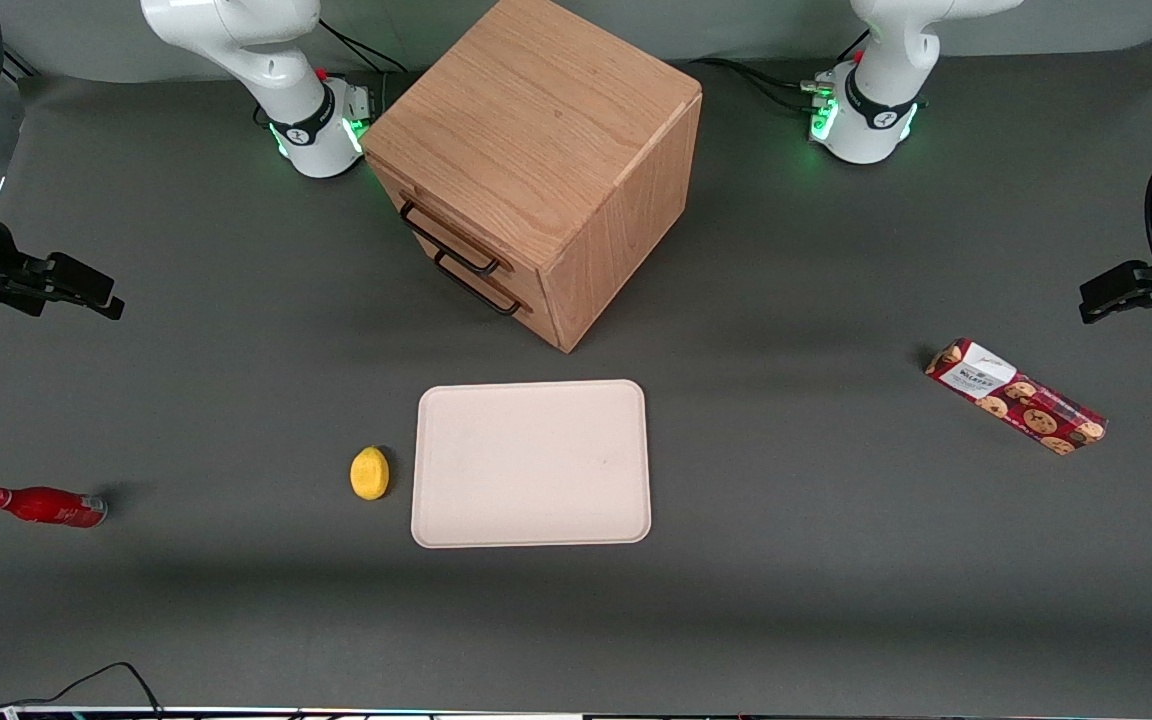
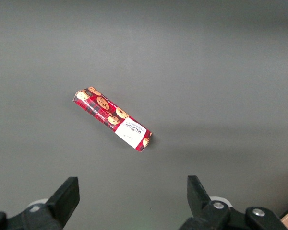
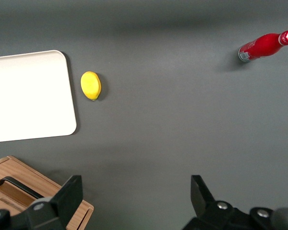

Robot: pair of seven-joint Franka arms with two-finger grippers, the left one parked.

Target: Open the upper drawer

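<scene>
The boxy oak cabinet (image 1: 536, 150) stands at the middle of the table, away from the front camera. Its upper drawer (image 1: 433, 213) is shut, flush with the cabinet front, with its thin black bar handle (image 1: 446, 240) above the bottom drawer's handle (image 1: 476, 285). My right gripper (image 1: 96, 292) hovers above the table toward the working arm's end, well apart from the cabinet, open and empty. In the right wrist view the gripper (image 3: 134, 188) is open over bare table, with a corner of the cabinet (image 3: 43, 189) and one black handle (image 3: 19, 187) beside one finger.
A pale tray (image 1: 531, 463) lies nearer the front camera than the cabinet, with a yellow lemon (image 1: 369, 472) beside it. A red bottle (image 1: 44, 506) lies toward the working arm's end. A red cookie box (image 1: 1016, 396) lies toward the parked arm's end.
</scene>
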